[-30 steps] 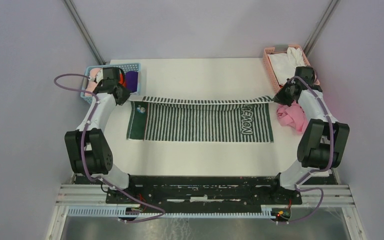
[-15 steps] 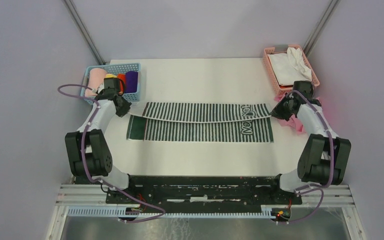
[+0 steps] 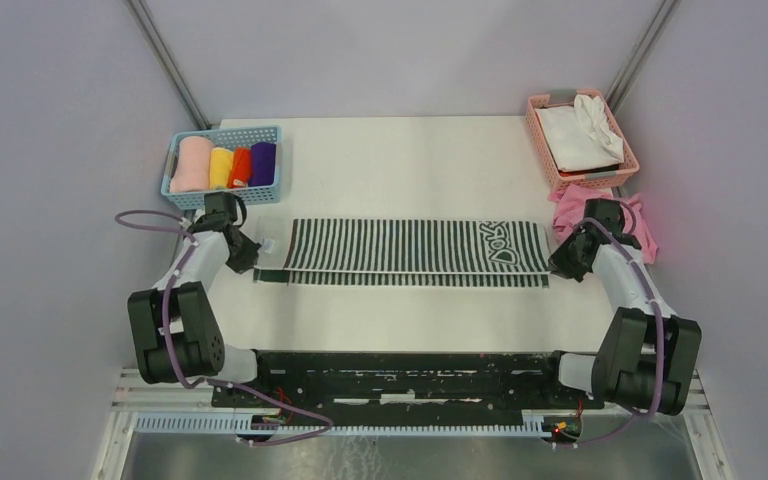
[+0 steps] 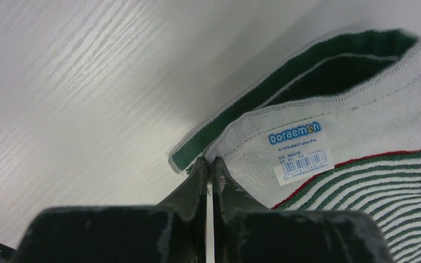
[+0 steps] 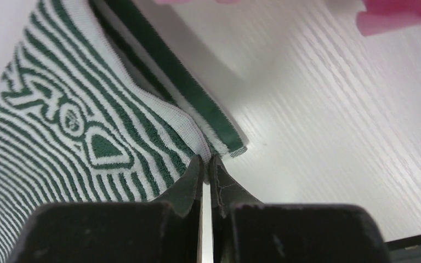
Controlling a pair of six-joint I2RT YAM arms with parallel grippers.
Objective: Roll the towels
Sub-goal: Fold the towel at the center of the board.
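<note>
1. The left jaws pinched a corner of the striped towel (image 3: 410, 245); only their wrist view showed a barcode label (image 4: 301, 150) just beyond.
2. The right jaws pinched the opposite corner.
3. Overhead, it spanned between both, folded.

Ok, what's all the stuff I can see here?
table: one, white, under everything
blue basket: one, blue, far left of the table
pink basket: one, pink, far right corner
striped towel: one, green and white, folded over, middle of the table
purple roll: one, purple, right end of the blue basket
other rolls: three, pink, yellow, orange, same basket
white cloth: one, white, in the pink basket
pink cloth: one, pink, crumpled just in front of the pink basket
left hand: one, black, shut on the towel's left corner
right hand: one, black, shut on the towel's right corner
</note>
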